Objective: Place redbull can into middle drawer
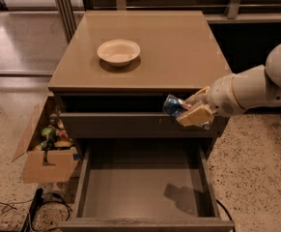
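Observation:
The redbull can [172, 105], blue and silver, is held in my gripper [187, 110], which is shut on it. The gripper hangs in front of the cabinet's closed upper drawer front [130, 125], right of centre, with the can tilted and pointing left. The middle drawer [142, 187] is pulled out wide below, its flat grey-brown bottom bare. The can is above the drawer's rear right part, and my arm's shadow falls on the drawer floor. My white arm [256, 88] comes in from the right.
A white bowl [119, 51] stands on the cabinet top [178, 47]. An open cardboard box [46, 149] with colourful items sits on the floor left of the cabinet. Black cables [38, 207] lie on the floor at lower left.

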Motion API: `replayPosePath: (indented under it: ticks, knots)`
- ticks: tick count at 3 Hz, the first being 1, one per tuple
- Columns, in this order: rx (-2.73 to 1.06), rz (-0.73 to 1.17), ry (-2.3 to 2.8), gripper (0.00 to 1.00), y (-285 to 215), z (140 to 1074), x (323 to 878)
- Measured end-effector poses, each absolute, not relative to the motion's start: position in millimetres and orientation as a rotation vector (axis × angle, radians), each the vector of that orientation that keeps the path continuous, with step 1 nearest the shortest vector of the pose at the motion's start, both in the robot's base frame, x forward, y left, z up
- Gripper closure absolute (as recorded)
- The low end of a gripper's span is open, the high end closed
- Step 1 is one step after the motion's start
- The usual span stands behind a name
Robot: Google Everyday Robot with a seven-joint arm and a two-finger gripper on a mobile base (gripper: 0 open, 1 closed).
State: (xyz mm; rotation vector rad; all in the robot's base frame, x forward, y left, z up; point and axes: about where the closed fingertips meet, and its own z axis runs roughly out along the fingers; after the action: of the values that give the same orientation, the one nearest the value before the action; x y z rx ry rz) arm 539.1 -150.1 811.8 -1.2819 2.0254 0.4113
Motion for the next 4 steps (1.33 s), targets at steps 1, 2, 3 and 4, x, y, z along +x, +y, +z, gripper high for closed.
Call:
replayPosePath:
  ticks: [1,2,3,4]
  knots:
    - [-1.284,0.466,2.046,1.00,-132.3,762.3,523.1]
    - [-1.285,0.501,2.063,1.00,-112.7,712.4,509.0]
    - [-1.288,0.517,2.072,1.00,-96.8,669.6,507.1]
    - [-1.284,0.500,2.088,1.00,-82.1,627.5,519.1]
